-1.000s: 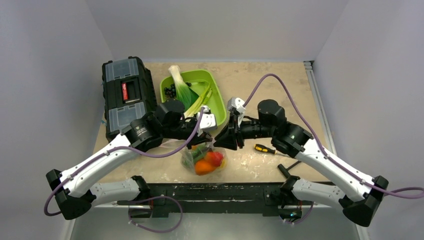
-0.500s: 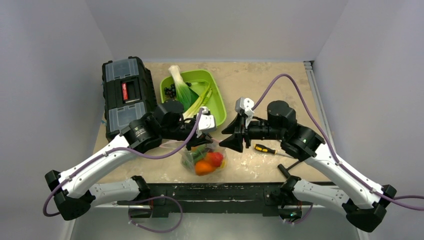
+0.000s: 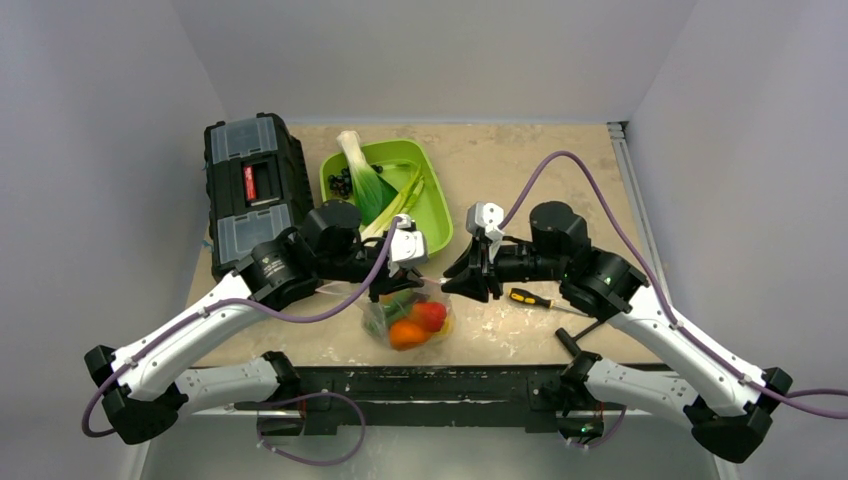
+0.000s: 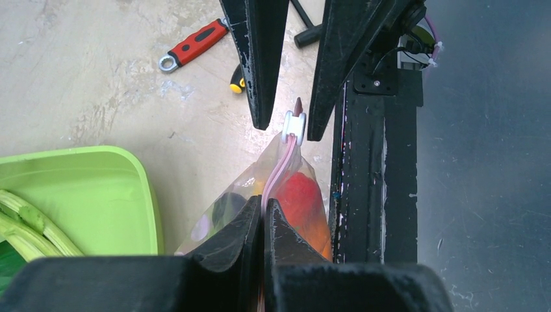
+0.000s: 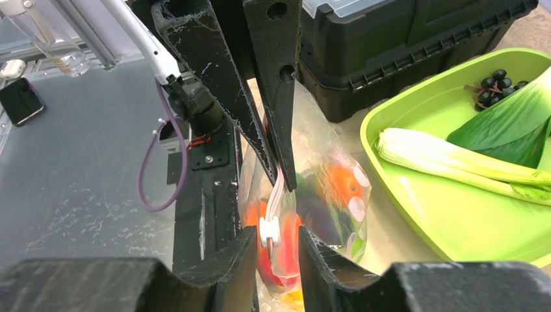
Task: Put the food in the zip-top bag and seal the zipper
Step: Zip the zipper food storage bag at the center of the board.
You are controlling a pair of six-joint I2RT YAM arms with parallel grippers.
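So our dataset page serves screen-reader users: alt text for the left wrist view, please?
The left gripper pinches the pink zipper of the clear zip-top bag, which holds red and orange food. Beyond it, the right gripper, open, straddles the white slider; a green tray lies at left.

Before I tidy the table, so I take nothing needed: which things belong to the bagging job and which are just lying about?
In the job: zip-top bag, food inside it, zipper, slider, left claw, right claw.
Lying about: toolbox, green tray, leek, grapes, screwdriver, red-handled tool.
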